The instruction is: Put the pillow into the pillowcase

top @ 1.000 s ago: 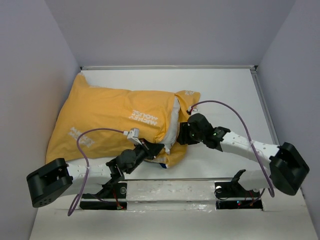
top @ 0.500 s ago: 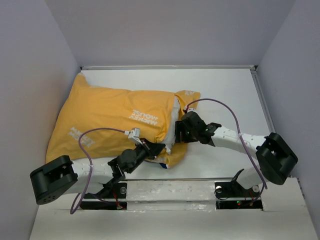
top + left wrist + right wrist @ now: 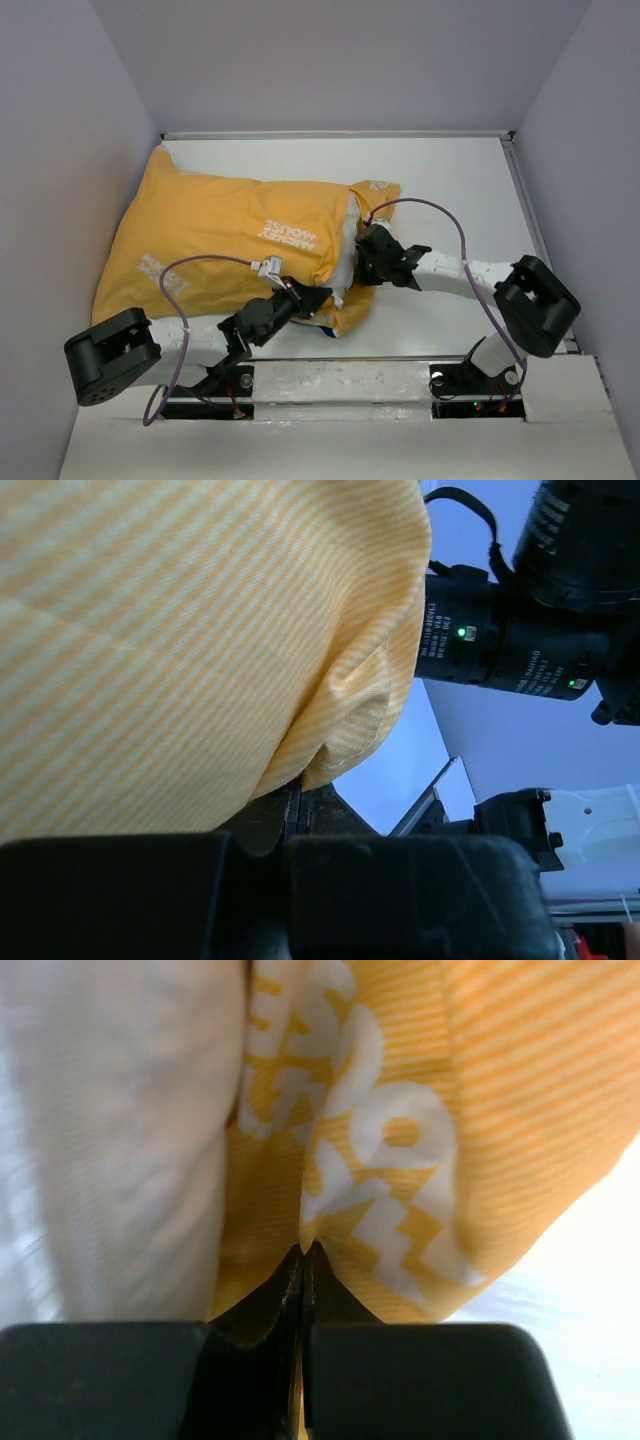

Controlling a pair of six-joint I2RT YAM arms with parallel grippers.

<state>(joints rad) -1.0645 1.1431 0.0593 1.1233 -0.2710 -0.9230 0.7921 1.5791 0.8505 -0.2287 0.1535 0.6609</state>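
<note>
The orange-yellow pillowcase [image 3: 210, 230] lies bulging on the left half of the table, its open end facing right. A strip of the white pillow [image 3: 346, 250] shows in that opening; the rest is inside. My left gripper [image 3: 312, 297] is at the near corner of the opening, shut on the pillowcase [image 3: 200, 630] edge. My right gripper [image 3: 360, 265] is at the mouth, shut on a fold of printed pillowcase [image 3: 500, 1110] fabric, with the white pillow [image 3: 120, 1140] just to its left.
Grey walls close in the table on the left, back and right, with a metal rim [image 3: 330, 135] along the back. White tabletop [image 3: 450, 180] stretches right of the pillowcase. The right arm's dark wrist [image 3: 500, 650] passes close to the left wrist camera.
The right gripper has closed on the pillowcase fabric at the opening. The right arm's elbow has swung left. The left arm holds still.
</note>
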